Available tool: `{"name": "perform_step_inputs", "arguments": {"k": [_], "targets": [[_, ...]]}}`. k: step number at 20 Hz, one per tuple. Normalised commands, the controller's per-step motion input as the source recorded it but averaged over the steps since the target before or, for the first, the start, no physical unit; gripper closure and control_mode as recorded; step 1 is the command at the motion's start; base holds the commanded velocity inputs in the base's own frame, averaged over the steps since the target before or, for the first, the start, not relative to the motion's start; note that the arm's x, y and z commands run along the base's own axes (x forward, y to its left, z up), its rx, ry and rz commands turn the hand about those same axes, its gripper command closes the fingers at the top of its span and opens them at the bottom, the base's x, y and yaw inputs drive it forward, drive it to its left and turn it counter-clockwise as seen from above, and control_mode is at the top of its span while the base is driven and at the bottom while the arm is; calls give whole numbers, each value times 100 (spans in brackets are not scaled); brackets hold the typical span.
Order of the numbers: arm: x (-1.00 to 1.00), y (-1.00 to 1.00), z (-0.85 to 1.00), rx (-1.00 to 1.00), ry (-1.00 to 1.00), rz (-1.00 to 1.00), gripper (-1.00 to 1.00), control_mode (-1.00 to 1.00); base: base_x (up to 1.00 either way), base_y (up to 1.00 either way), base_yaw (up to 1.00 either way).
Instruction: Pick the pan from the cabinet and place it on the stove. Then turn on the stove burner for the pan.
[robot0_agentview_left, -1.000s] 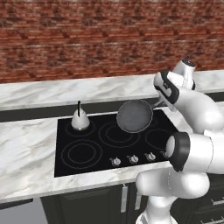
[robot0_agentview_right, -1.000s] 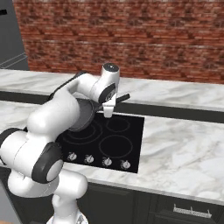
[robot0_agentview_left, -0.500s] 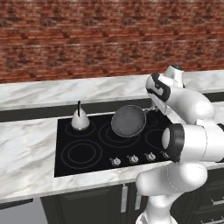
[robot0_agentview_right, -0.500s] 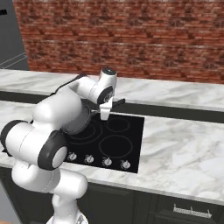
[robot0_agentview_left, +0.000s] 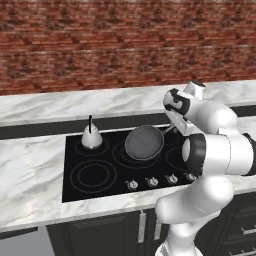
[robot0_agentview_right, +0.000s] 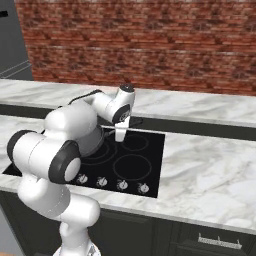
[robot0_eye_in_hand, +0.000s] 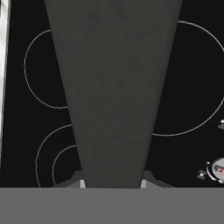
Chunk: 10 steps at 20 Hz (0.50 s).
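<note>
Brick-walled kitchen: tool (robot0_agentview_right: 120, 138) clenched on pan (robot0_agentview_left: 144, 142) handle, pan above stove (robot0_agentview_left: 100, 172).

Dk grey pan (robot0_agentview_left: 144, 142), blk stove (robot0_agentview_left: 90, 175).

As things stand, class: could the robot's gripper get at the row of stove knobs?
Probably not yet. The gripper is shut on the pan by its handle, held tilted above the cooktop. The knobs sit uncovered along the front edge, so the way looks free once the pan is put down.
</note>
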Motion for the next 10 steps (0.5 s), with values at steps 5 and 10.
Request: {"name": "perform_step_inputs", "arguments": {"k": [5, 10], "targets": [[23, 18, -39, -1, 2, 0, 100, -100, 0, 0, 0], [29, 3, -37, 0, 0, 0, 100, -100, 0, 0, 0]]}}
